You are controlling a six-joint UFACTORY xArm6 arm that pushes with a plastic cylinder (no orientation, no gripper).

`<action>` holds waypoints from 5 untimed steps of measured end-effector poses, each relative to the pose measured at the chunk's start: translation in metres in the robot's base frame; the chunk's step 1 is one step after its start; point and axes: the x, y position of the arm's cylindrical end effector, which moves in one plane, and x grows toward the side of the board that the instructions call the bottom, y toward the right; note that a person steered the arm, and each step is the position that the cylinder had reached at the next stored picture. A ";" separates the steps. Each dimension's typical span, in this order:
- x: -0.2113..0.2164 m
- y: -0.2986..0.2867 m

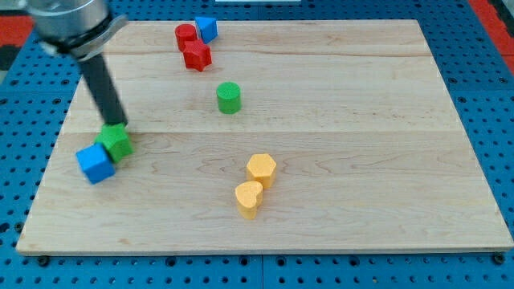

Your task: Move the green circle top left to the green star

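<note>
The green circle (229, 97) stands on the wooden board (361, 120), a little above the middle. The green star (116, 142) lies near the board's left edge, touching a blue cube (95, 163) on its lower left. My tip (117, 124) comes down from the view's top left and rests at the green star's upper edge. The green circle is well to the right of my tip and slightly higher.
A red cylinder (186, 35), a red star (197, 55) and a blue block (207, 29) cluster at the top of the board. A yellow hexagon (261, 169) and a yellow heart (249, 198) sit together below the middle. Blue pegboard (482, 64) surrounds the board.
</note>
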 end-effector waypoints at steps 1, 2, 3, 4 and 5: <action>-0.030 -0.023; -0.030 -0.050; 0.019 -0.058; 0.043 -0.040; 0.074 -0.030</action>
